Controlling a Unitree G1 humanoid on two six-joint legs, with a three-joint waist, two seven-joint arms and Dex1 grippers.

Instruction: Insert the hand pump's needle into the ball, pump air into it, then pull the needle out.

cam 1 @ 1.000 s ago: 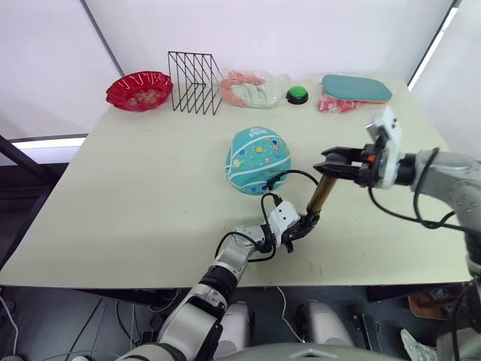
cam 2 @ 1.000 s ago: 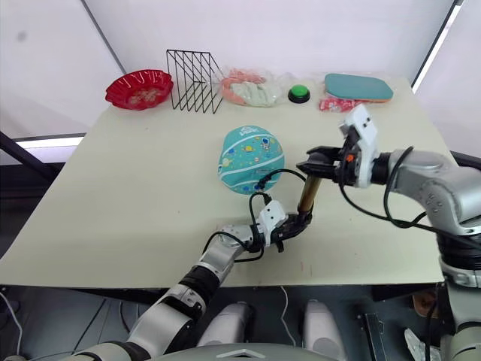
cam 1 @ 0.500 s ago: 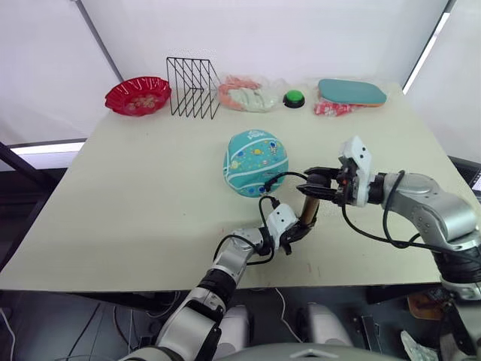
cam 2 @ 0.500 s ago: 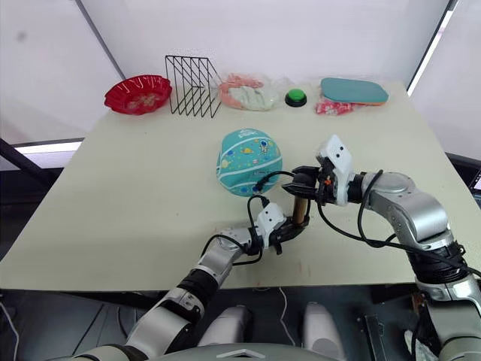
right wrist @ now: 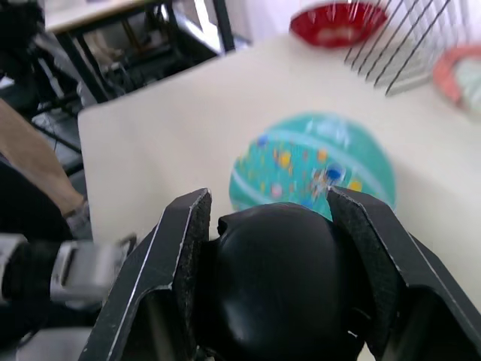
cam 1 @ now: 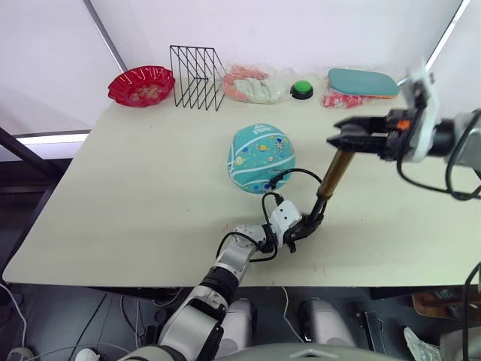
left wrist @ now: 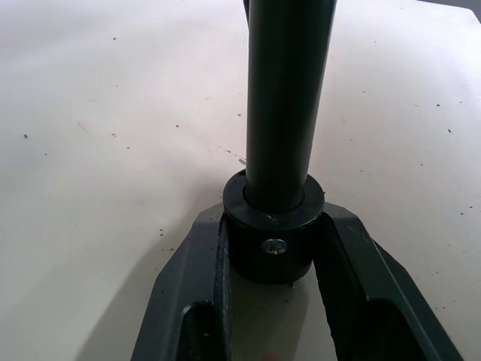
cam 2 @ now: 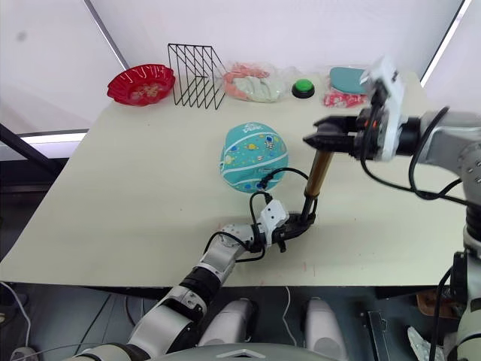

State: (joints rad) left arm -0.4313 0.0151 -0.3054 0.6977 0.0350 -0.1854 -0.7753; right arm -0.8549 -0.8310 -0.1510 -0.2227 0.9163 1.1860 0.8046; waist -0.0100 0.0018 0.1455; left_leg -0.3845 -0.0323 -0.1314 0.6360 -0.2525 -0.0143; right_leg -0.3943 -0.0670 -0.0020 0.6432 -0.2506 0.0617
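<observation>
Your pump [cam 1: 331, 174] stands tilted just beside the ball [cam 1: 260, 158], its long axis rising from base to handle, hose looping back to the ball's near side. Your left end effector [cam 1: 307, 225] is clenched on the pump's base at the bench [cam 1: 135, 188]; your right end effector [cam 1: 344, 142] grips the handle up top, so the stroke should run straight down that axis.

Matt rubber ball [cam 1: 260, 158], shiny brass-look metal pump [cam 1: 331, 176] w/ glossy black plastic caps.
</observation>
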